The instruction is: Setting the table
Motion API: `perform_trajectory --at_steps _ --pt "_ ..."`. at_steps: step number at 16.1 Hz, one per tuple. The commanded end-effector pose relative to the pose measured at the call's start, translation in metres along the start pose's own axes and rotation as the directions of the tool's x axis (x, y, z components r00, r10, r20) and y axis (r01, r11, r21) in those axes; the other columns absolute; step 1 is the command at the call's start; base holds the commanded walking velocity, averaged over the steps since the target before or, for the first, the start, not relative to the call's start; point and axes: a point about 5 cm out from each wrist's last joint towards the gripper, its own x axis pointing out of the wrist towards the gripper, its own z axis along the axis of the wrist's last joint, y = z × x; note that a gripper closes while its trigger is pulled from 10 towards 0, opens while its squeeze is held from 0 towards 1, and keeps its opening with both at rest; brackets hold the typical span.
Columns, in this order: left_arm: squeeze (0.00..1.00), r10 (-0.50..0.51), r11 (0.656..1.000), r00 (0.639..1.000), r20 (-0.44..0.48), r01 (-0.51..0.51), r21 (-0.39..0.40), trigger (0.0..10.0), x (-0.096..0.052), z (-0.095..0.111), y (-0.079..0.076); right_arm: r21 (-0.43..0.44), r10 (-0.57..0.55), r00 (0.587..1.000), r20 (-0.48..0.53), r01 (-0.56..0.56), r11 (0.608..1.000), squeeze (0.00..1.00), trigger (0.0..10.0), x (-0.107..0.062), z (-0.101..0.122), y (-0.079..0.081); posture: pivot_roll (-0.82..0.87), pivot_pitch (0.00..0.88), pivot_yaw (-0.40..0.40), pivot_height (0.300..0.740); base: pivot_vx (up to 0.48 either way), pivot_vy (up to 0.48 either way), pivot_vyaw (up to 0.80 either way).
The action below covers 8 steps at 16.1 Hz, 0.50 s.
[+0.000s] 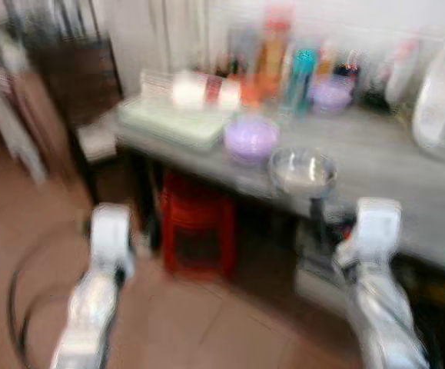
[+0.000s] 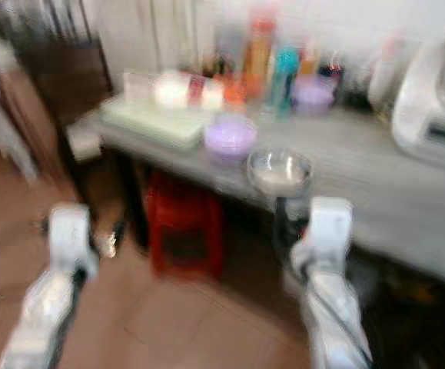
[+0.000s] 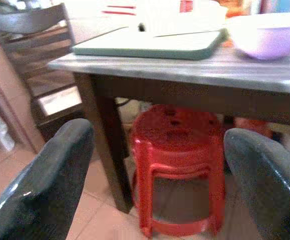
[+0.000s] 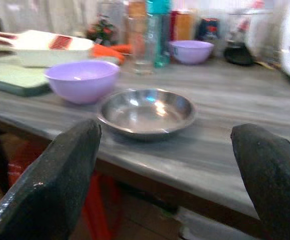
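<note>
On tabletop [image 4: 235, 100] edge ahead: steel bowl [image 4: 146, 111], beside purple bowl [image 4: 81, 79]. My right fingers [image 4: 49, 180] spread wide, empty, facing it; left fingers [image 3: 39, 185] open too. Approach step; next, reach forward, straddle rim.

My fingers [image 4: 49, 190] are a matt black, faintly grainy, with a dull sheen along their edges, and my arms [image 1: 91, 307] look like smooth silvery metal. Ahead of my right gripper [image 4: 167, 172] the shallow bowl [image 4: 146, 111] is polished metal, shiny with reflections, while the lilac bowl [image 4: 82, 80] beside it looks like smooth plastic. The table [image 4: 235, 130] top is grey, streaked like wood grain, on dark legs, and the red stool [image 3: 177, 150] under it is glossy moulded plastic.
</note>
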Motion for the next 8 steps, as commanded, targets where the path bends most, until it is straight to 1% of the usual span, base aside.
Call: perform_trajectory --at_steps 1,2,3,4,5,8 --pt "0.0 0.002 1.0 0.999 0.044 -0.002 0.004 10.0 0.004 0.01 0.003 -0.018 -0.017 0.999 0.033 0.018 1.0 0.0 10.0 0.0 0.006 0.0 -0.02 0.0 -0.013 0.74 0.0 0.0 0.0" --pt "0.0 0.052 0.998 0.995 0.086 -0.054 0.021 10.0 0.004 0.016 0.01 -0.048 -0.021 0.998 0.054 0.024 0.999 0.0 10.0 -0.004 0.008 -0.002 -0.02 0.0 -0.017 0.74 0.0 0.0 0.0" --pt "0.0 0.084 0.996 0.99 0.112 -0.086 0.012 10.0 0.003 0.02 0.015 -0.042 -0.023 0.998 0.053 0.025 0.999 0.0 10.0 -0.007 0.008 -0.003 -0.02 0.0 -0.017 0.74 0.0 0.0 0.0" --pt "0.0 0.105 0.994 0.983 0.149 -0.11 0.027 10.0 0.003 0.025 0.018 -0.054 -0.025 0.998 0.054 0.028 0.998 0.0 10.0 -0.011 0.007 -0.003 -0.02 0.0 -0.018 0.74 0.0 0.0 0.0" --pt "0.0 0.117 0.992 0.975 0.191 -0.124 0.024 10.0 0.002 0.034 0.019 -0.079 -0.029 0.997 0.071 0.035 0.996 0.0 10.0 -0.017 0.009 -0.003 -0.02 0.0 -0.018 0.74 0.0 0.0 0.0" --pt "0.0 0.106 0.994 0.973 0.205 -0.111 0.015 10.0 0.002 0.037 0.017 -0.071 -0.02 0.996 0.082 0.026 0.997 0.0 10.0 -0.019 0.011 0.0 -0.02 0.0 -0.015 0.74 0.0 0.0 0.0"
